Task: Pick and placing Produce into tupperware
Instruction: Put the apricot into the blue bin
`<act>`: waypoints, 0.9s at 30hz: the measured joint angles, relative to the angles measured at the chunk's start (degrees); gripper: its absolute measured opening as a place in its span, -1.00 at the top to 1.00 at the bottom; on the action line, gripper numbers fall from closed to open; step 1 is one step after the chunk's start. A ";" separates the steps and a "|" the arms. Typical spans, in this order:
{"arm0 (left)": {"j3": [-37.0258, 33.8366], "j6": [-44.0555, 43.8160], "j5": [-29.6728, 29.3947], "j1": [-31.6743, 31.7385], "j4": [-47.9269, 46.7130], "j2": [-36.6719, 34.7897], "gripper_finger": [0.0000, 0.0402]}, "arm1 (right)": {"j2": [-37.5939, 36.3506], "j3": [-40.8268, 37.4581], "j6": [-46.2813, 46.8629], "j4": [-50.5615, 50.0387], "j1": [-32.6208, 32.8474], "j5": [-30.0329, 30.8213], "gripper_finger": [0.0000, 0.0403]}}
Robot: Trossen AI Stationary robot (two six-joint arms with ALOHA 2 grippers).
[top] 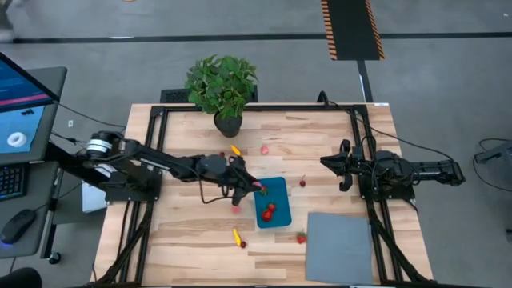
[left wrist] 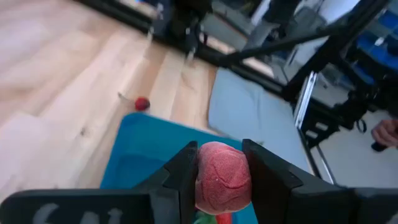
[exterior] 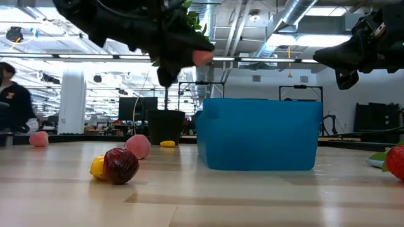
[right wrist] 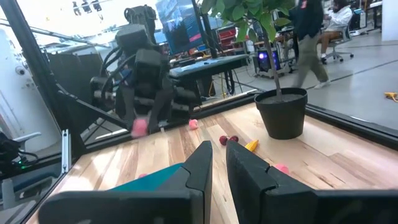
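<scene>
The tupperware (top: pixel 276 196) is a small teal-blue tub in the middle of the wooden table, with red produce (top: pixel 268 213) inside. My left gripper (left wrist: pixel 221 150) hangs over the tub's left rim, shut on a round pink-red piece (left wrist: pixel 222 177). More produce lies loose on the wood: a yellow piece (top: pixel 234 150), a pink piece (top: pixel 265 149), a small red one (top: pixel 302 182), a yellow and a dark red one (top: pixel 239 238), and a strawberry (top: pixel 301 238). My right gripper (top: pixel 346 168) waits at the table's right, a narrow gap between its fingers (right wrist: pixel 202 165). My left gripper pinches the pink-red piece by its two opposite sides (left wrist: pixel 202 180) between the two fingers. The fingers come from the table's left, slanting slightly down. In the low view the piece (exterior: pixel 202 58) sits at the fingers' free ends, lifted clear above the tub.
A potted green plant (top: pixel 224 88) stands at the table's far edge. A flat grey mat (top: pixel 340 248) lies at the near right corner. Black frame rails (top: pixel 152 160) run along the table's sides. A desk with a monitor (top: pixel 20 96) stands beyond the left edge.
</scene>
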 joint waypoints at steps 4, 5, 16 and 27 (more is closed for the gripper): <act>2.97 0.02 2.32 -0.02 0.20 4.82 0.48 | 0.00 0.00 0.00 0.00 -0.01 0.00 0.66; 3.39 0.04 2.45 -0.02 0.24 5.71 0.48 | 0.00 0.00 0.00 0.00 -0.01 0.00 0.66; 4.68 -1.46 2.43 -0.02 -2.80 10.94 0.48 | 0.00 0.00 -0.02 0.00 -0.01 0.00 0.66; 4.66 -1.40 1.63 0.25 -2.23 11.83 0.36 | 0.00 0.00 0.00 0.00 0.00 0.00 0.66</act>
